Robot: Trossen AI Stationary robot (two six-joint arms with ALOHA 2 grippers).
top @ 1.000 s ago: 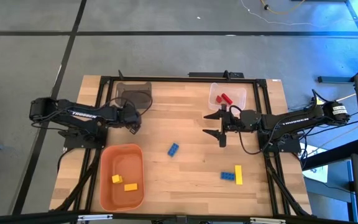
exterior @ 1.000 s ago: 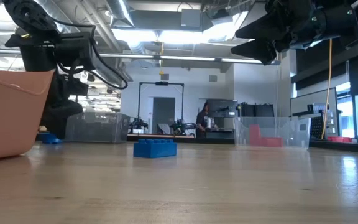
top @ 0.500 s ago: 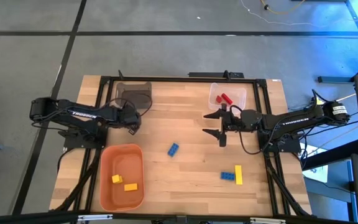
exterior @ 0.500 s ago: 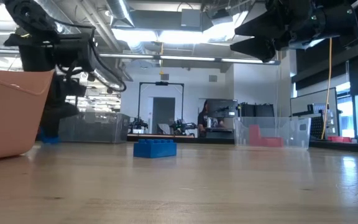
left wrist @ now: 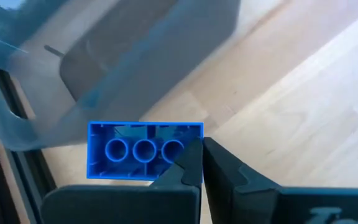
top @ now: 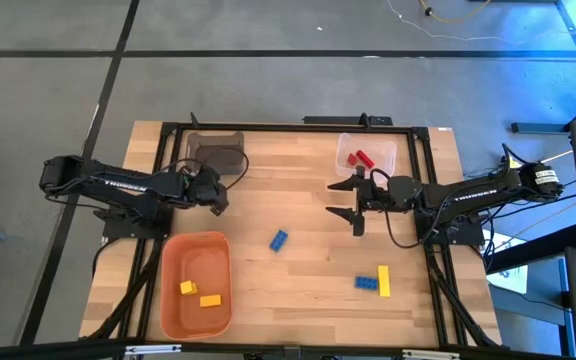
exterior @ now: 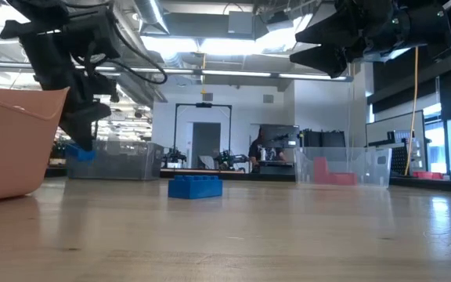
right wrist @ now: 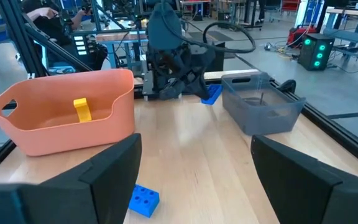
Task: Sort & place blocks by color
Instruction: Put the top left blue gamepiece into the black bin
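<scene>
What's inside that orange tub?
Two yellow blocks lie inside the orange tub. From above its whole floor shows; in the right wrist view its wall hides all but one.

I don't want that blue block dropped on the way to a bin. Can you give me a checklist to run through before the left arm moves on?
1. Left gripper shut on the held blue block: ok.
2. Block lifted off the table: ok, low view shows it raised.
3. Grip centred: not ok, it pinches one end.
4. Grey bin close by: ok.
5. Grey bin takes blue: cannot tell.
6. Right gripper, open, away from the left arm: ok.
</scene>
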